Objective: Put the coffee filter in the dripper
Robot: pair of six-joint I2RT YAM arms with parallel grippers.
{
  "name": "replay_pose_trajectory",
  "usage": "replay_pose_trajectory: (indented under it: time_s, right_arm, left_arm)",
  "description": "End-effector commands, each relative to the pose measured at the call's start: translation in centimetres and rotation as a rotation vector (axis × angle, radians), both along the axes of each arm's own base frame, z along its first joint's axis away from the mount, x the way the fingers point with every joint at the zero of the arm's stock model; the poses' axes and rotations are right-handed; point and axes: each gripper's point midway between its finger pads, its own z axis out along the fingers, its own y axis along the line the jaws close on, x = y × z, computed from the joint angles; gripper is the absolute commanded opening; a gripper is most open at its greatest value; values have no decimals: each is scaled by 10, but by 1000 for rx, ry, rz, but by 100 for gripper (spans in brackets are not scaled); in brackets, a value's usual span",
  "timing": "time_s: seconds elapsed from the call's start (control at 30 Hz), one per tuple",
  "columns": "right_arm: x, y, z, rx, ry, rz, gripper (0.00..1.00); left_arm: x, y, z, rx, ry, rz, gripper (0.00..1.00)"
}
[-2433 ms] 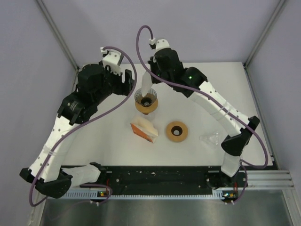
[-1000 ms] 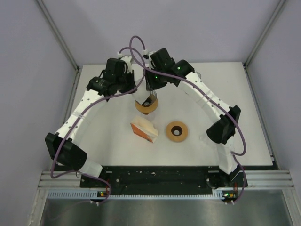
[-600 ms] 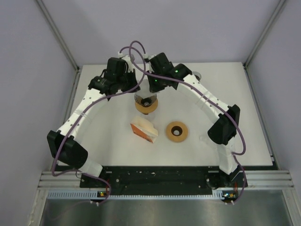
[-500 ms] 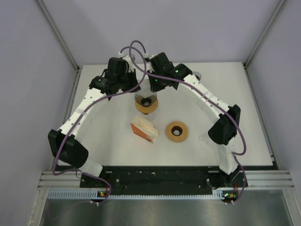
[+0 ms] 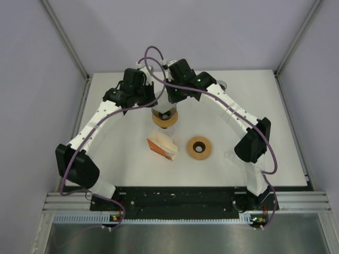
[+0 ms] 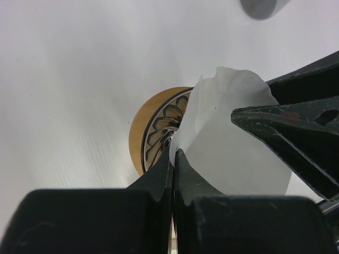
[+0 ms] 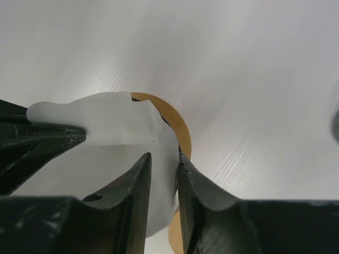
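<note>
The dripper (image 5: pixel 165 119), a dark ribbed cone on a wooden ring (image 6: pixel 139 136), stands mid-table toward the back. The white paper coffee filter (image 6: pixel 233 148) hangs just above it, partly opened into a cone. My left gripper (image 6: pixel 174 152) is shut on the filter's left edge. My right gripper (image 7: pixel 163 161) holds its fingers slightly apart, with the filter's (image 7: pixel 116 127) right wall between them, over the wooden ring (image 7: pixel 183 129). In the top view both grippers, the left gripper (image 5: pixel 157 103) and the right gripper (image 5: pixel 169 105), meet over the dripper and hide most of the filter.
An orange-and-white filter box (image 5: pixel 162 146) lies just in front of the dripper. A second wooden ring (image 5: pixel 199 147) sits to its right, and a clear glass funnel (image 5: pixel 238 155) lies near the right arm. A grey round object (image 5: pixel 222 83) stands at the back.
The right gripper has lowered the filter onto the dripper. The left arm swung in from the left, and its gripper now pinches the filter's edge.
</note>
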Motion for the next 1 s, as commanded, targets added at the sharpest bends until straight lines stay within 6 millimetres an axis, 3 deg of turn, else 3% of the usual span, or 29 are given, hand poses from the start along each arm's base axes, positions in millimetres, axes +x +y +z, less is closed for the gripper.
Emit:
replay_pose_trajectory:
  time_s: [0.0, 0.2, 0.33, 0.43, 0.53, 0.63, 0.97]
  right_arm:
    - [5, -8, 52, 74, -122, 4, 30]
    - [1, -18, 88, 111, -212, 1, 39]
    - [-8, -20, 114, 177, -263, 20, 39]
    - [-25, -12, 125, 272, -268, 74, 33]
    - [-33, 2, 109, 340, -211, 114, 21]
    - [-30, 10, 86, 331, -143, 107, 2]
    - [-23, 20, 34, 280, -10, 72, 0]
  left_arm:
    - [2, 0, 12, -22, -47, -13, 0]
    - [1, -1, 9, -20, -43, -20, 0]
    - [2, -1, 6, -19, -41, -23, 0]
    - [2, -2, 3, -20, -38, -25, 0]
    - [3, -3, 4, -24, -39, -28, 0]
    - [3, -4, 4, -29, -38, -31, 0]
    - [-1, -6, 7, -40, -44, -46, 1]
